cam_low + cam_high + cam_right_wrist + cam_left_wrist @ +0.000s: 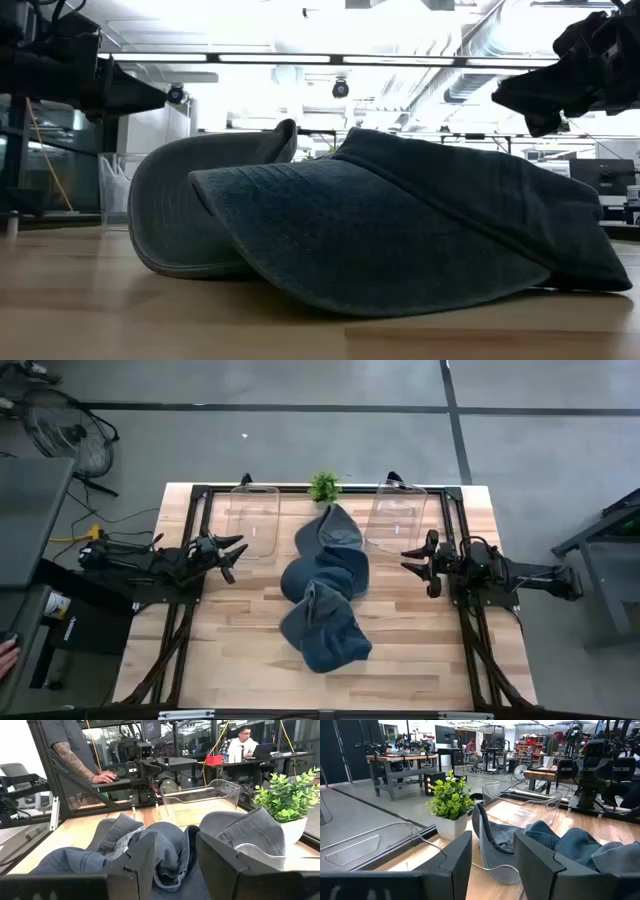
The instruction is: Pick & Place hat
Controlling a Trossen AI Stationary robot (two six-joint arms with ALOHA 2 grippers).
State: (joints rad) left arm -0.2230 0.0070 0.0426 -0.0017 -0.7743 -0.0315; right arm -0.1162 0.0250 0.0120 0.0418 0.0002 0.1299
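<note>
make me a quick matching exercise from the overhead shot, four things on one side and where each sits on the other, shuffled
Things:
1. pile of denim hats
2. small potted plant
3. left gripper
4. right gripper

Places:
A. far edge of the table, between the two clear bins
B. picture's right of the hats, open
C. middle of the table
D. picture's left of the hats, open

Pairs: 1-C, 2-A, 3-D, 4-B

Three blue denim hats lie on the desk (250, 650): far hat (330, 530), middle hat (322, 575), near hat (325, 628); two clear plastic bins, left bin (252, 518) and right bin (396, 515); one potted plant (323, 486); two pincers, left pincer (234, 557) and right pincer (412, 561).
</note>
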